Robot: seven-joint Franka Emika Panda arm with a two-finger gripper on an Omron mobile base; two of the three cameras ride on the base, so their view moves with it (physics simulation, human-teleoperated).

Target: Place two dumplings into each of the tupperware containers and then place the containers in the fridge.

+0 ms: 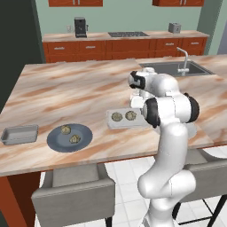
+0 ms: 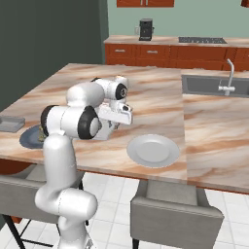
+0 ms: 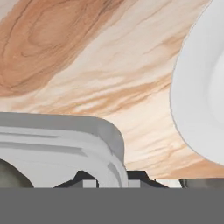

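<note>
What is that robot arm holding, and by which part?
The jaws are shut on the rim at a corner of the tupperware container that has two dumplings in it.

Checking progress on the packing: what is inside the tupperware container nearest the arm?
Two dumplings sit side by side in that tupperware container. Its right end is hidden behind the arm, so anything there cannot be seen.
</note>
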